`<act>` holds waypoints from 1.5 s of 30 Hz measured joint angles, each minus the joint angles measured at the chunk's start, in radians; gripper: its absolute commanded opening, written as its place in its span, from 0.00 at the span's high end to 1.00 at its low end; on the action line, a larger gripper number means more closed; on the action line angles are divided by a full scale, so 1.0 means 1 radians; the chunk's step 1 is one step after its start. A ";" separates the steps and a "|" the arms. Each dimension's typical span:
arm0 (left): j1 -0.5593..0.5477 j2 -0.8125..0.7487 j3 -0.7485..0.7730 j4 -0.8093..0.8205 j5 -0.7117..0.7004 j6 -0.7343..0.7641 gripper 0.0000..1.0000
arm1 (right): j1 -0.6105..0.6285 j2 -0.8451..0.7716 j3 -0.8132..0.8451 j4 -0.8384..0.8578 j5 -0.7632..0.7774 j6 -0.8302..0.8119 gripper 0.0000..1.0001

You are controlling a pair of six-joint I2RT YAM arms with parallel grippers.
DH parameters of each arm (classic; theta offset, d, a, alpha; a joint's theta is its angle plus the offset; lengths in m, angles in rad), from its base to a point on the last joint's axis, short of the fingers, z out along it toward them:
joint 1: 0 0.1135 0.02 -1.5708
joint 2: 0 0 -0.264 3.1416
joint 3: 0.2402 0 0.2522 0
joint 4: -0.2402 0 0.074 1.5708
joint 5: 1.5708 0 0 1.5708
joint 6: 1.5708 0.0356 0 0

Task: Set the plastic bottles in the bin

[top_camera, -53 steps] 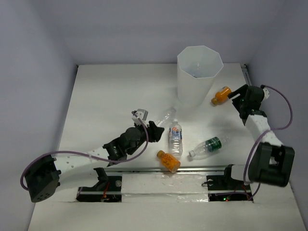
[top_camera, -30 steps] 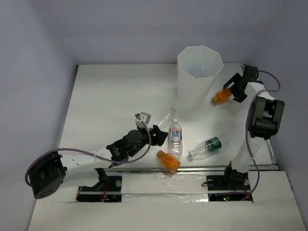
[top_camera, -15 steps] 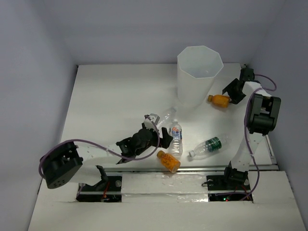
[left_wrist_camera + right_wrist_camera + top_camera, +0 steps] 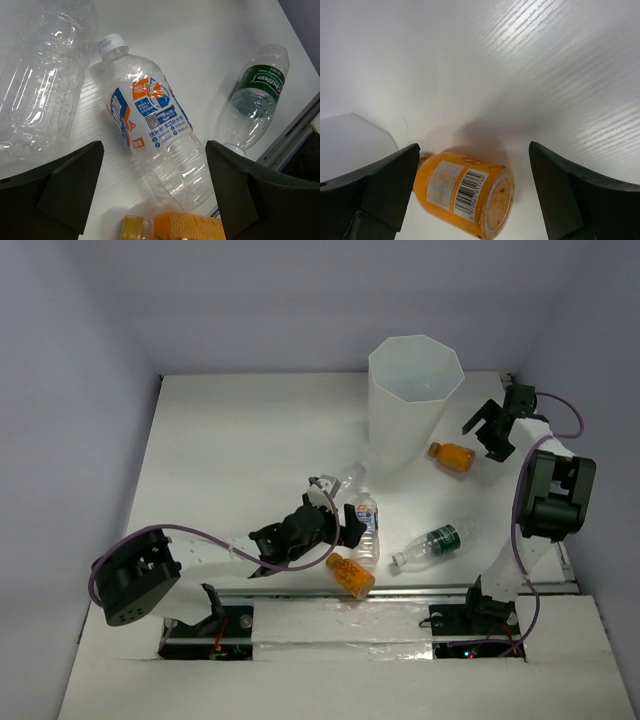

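The white bin (image 4: 415, 390) stands at the back right. An orange bottle (image 4: 452, 455) lies on the table just right of the bin's base; in the right wrist view it (image 4: 465, 197) lies below and between my open right gripper's (image 4: 474, 160) fingers, untouched. My right gripper (image 4: 485, 432) hovers beside it. My left gripper (image 4: 350, 525) is open over a blue-labelled bottle (image 4: 150, 130), which lies flat. A plain clear bottle (image 4: 40, 85), a green-labelled bottle (image 4: 255, 100) and a second orange bottle (image 4: 180, 227) lie around it.
The bin's wall (image 4: 350, 140) shows at the left of the right wrist view. A metal rail (image 4: 400, 590) runs along the table's near edge, just past the near orange bottle (image 4: 350, 575). The green-labelled bottle (image 4: 430, 545) lies right of centre.
The right gripper moved to the orange bottle, which lies on the table beside the bin. The left gripper moved right, over the blue-labelled bottle.
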 measured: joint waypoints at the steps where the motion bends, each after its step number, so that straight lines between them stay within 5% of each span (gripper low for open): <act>1: 0.000 0.003 0.004 0.000 0.000 0.000 0.19 | 0.000 -0.019 -0.015 0.012 0.007 0.000 0.05; 9: 0.000 -0.004 0.009 0.000 -0.014 0.008 0.19 | 0.000 -0.185 -0.139 0.099 0.007 -0.076 0.08; 26: 0.000 -0.030 0.006 0.016 -0.019 0.017 0.19 | 0.026 -0.023 -0.074 0.064 -0.172 -0.172 0.13; 45: 0.000 -0.030 -0.012 0.048 0.004 0.016 0.20 | 0.067 -0.250 -0.367 0.169 -0.217 -0.137 0.07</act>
